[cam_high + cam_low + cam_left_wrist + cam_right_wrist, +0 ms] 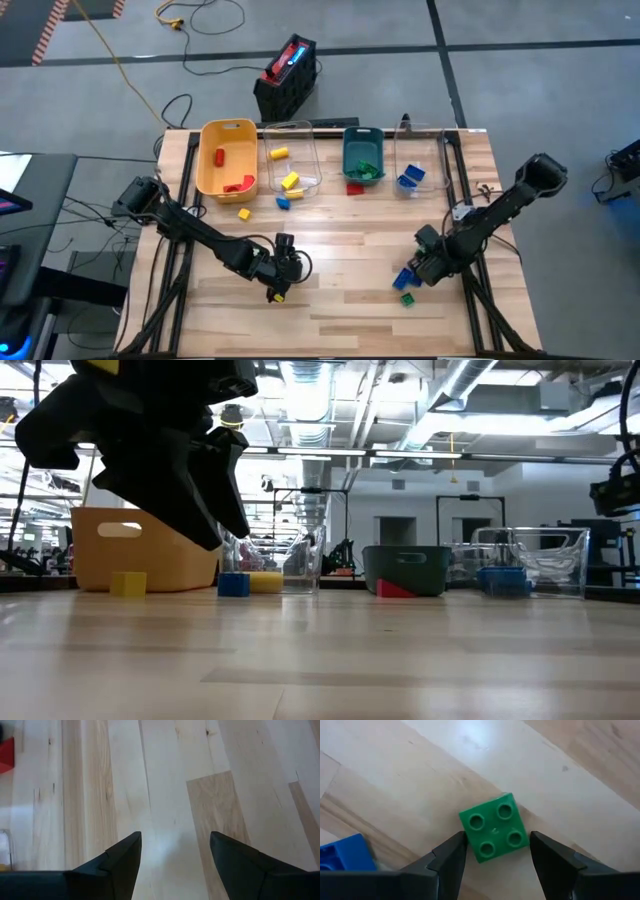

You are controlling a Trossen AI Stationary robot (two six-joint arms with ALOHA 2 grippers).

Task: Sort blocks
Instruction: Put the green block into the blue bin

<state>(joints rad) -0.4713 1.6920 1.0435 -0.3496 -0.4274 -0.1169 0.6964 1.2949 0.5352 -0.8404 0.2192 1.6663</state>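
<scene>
Hovering over a green four-stud block (pixel 494 833)
Right hand (pixel 497 851) spread wide, empty; left hand (pixel 175 851) wide over bare surface (pixel 165 780).

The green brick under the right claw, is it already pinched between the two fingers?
No: in the right wrist view the green brick lies flat on the table, while the right gripper stands open around its near edge.
</scene>
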